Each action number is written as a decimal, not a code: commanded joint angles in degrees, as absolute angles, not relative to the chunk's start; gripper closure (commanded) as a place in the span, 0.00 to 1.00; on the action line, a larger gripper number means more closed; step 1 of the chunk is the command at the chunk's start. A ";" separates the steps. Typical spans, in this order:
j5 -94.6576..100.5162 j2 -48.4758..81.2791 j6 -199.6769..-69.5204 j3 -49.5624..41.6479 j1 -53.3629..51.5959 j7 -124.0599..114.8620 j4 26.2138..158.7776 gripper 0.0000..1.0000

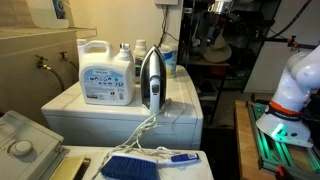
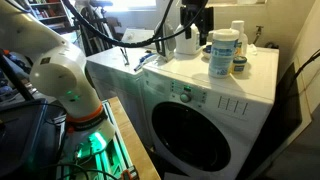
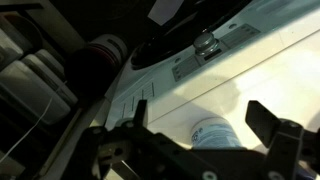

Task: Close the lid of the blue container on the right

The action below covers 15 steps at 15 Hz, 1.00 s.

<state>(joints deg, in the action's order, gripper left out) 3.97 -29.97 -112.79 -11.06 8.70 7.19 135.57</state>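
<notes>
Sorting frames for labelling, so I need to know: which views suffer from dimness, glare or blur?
Wrist view: dim, the gripper dark and out of focus, the blue container a soft pale blur. In an exterior view, glare washes out the background above the washer; both exterior views show a green glow near the arm's base.

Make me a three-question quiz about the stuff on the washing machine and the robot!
1. Where does the small blue-and-white labelled tub stand?
A on the white washing machine
B on the floor
C inside the drum

2. What colour is the body of the big plastic detergent jug?
A red
B green
C white

3. The robot's black gripper is:
A shut on the tub
B open
C shut on the jug

Answers:
1. A, the tub stands on the machine's top panel.
2. C, the jug is white with a blue label.
3. B, the wrist view shows its fingers wide apart.
</notes>
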 commanded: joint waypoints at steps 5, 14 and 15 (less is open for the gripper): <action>11.32 -27.34 -112.68 -4.84 9.72 1.26 132.84 0.00; 37.45 -12.90 -113.66 11.15 4.74 -13.86 125.82 0.00; 40.97 -11.24 -113.03 11.89 3.84 -14.82 125.08 0.00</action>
<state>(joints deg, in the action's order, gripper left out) 32.42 -16.42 -113.63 10.33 5.79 -11.63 127.62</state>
